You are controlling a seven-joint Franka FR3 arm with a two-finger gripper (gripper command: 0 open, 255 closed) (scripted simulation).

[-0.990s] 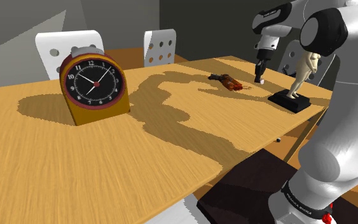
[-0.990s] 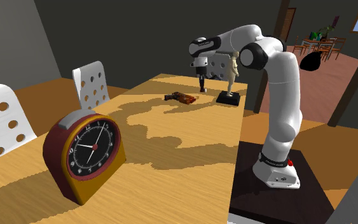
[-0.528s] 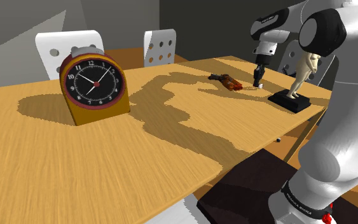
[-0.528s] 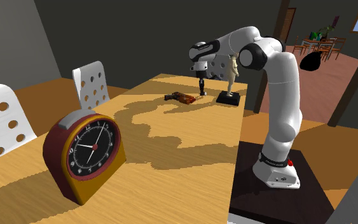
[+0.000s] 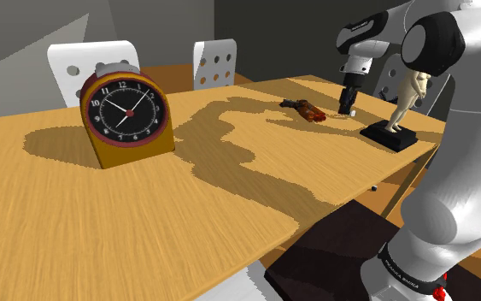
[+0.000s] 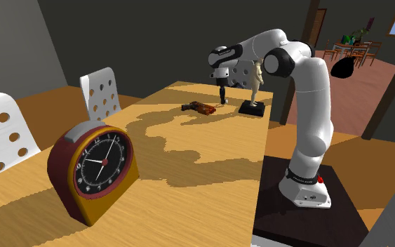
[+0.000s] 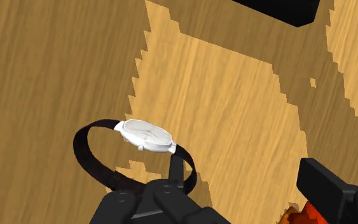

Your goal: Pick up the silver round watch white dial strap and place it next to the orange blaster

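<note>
**Shoulder view:** the gripper (image 5: 346, 109) is seen low over the wooden table (image 5: 230, 197), just beside the orange blaster (image 5: 306, 109).

**Second exterior view:** the same nearness is shown.

**Wrist view:** the jaws are parted. The white-dialled watch (image 7: 147, 135) lies flat near the blaster. Its black strap (image 7: 87, 156) reaches one finger and could be snagged and dragged.

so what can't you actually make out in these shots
Wrist view: the near end of the strap on the watch is hidden behind the fingers, and its face marks are too faint to read.
Wrist view: the orange blaster is cut off by the bottom edge.
Wrist view: a black block, maybe the statuette's base, is cut off by the top edge.
</note>
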